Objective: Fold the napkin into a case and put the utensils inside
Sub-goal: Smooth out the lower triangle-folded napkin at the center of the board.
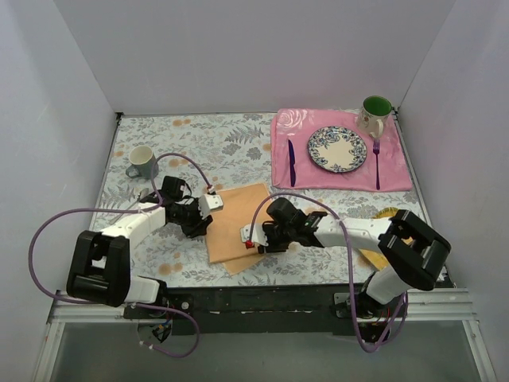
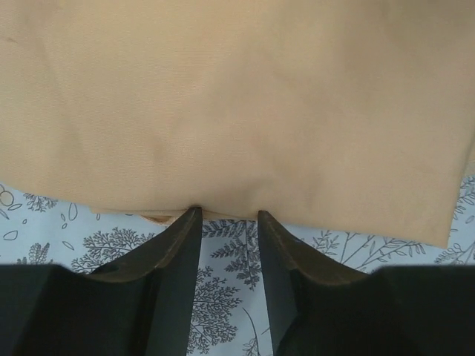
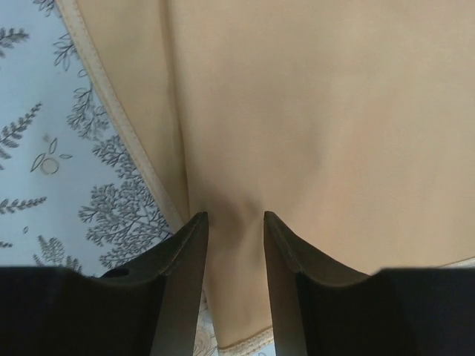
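Note:
The peach-orange napkin (image 1: 237, 223) lies partly folded on the floral tablecloth between my two arms. My left gripper (image 1: 207, 223) stands at its left edge. In the left wrist view the left gripper (image 2: 228, 213) is open, tips touching the edge of the napkin (image 2: 237, 111), with only tablecloth between the fingers. My right gripper (image 1: 256, 237) rests on the napkin's right side. In the right wrist view the right gripper (image 3: 235, 216) is open, tips pressed down on the napkin (image 3: 312, 133), which puckers slightly there. The purple knife (image 1: 291, 162) and fork (image 1: 376, 163) lie either side of the plate (image 1: 337, 149).
A pink floral placemat (image 1: 318, 179) at the back right carries the plate, the utensils and a green mug (image 1: 375, 114). A grey mug (image 1: 142, 161) stands at the left. A yellow mat (image 1: 387, 213) shows partly behind my right arm.

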